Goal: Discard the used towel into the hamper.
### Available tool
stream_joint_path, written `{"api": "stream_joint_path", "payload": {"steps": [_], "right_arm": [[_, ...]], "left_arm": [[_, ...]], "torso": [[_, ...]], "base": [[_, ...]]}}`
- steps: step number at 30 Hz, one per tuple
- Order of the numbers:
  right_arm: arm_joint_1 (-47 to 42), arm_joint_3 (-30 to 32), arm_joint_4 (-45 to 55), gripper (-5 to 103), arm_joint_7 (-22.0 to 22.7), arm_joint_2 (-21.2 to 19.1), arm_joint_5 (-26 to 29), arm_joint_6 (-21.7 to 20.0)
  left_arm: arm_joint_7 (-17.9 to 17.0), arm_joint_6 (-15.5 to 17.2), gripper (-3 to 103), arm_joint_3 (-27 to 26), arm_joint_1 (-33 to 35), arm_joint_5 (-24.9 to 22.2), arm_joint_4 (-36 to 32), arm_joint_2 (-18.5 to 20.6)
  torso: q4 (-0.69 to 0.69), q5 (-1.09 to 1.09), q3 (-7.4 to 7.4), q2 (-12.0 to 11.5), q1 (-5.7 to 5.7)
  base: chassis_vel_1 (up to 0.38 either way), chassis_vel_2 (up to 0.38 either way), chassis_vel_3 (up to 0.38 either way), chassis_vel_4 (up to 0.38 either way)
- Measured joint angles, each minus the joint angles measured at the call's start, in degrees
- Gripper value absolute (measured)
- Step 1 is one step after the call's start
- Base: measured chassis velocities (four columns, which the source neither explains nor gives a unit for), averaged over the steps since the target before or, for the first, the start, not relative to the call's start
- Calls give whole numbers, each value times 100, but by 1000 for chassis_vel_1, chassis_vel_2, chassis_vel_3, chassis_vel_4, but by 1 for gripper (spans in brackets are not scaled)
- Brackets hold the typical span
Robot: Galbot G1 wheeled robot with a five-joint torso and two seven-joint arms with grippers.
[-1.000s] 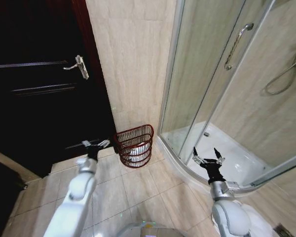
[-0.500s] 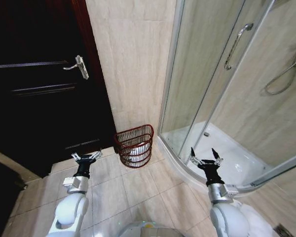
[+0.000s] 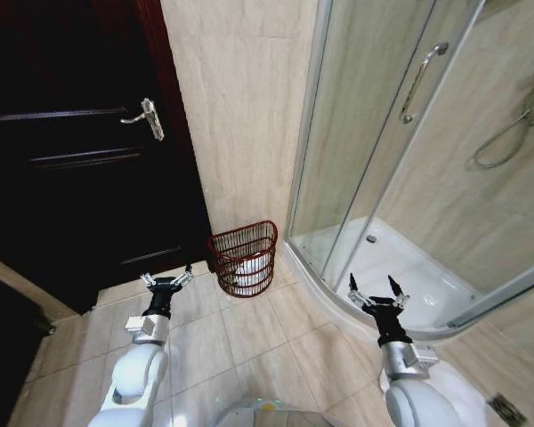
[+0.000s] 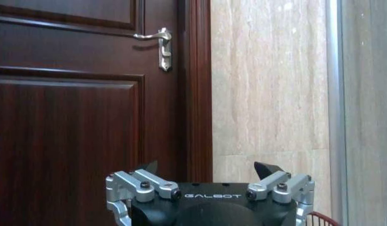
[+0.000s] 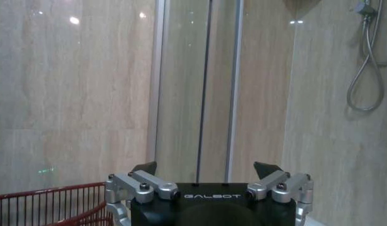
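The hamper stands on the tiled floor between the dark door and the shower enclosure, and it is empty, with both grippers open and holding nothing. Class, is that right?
Not quite: the hamper is not empty. The head view shows something white lying inside it. The rest holds: it stands on the tiled floor between the dark door and the shower enclosure, and the left gripper and right gripper are open and hold nothing.

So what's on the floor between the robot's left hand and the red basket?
Nothing: the head view shows bare tiles between the left hand and the basket.
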Motion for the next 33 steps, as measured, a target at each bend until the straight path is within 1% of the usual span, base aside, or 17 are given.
{"api": "stream_joint_path", "payload": {"steps": [7,13,19,22,28,33], "right_arm": [[-54,-38,38,100,5,76,-130,9],[-125,-66,96,100,17,139,-204,24],[-223,-105,94,100,40,212,-293,152],[-234,-113,51,100,118,278,-336,230],[-276,-77,55,100,234,351,-336,230],[-278,-60,-16,100,469,363,-288,283]], "left_arm": [[12,-156,100,23,40,-43,124,71],[57,-200,100,31,41,-119,144,127],[74,-255,100,80,12,-167,192,172],[78,-272,100,133,-5,-170,224,187],[78,-254,100,189,-78,-171,235,204],[75,-184,100,229,-161,-158,239,213]], "torso": [[0,0,0,0,0],[1,0,0,0,0],[0,-1,0,0,0],[1,-1,-1,0,-3],[1,0,0,0,-1],[1,0,1,-2,2]], "base": [[115,-97,-111,90],[125,-127,-115,130],[133,-125,-132,120],[125,-98,-109,122],[22,-32,-19,34],[0,0,0,0]]}}
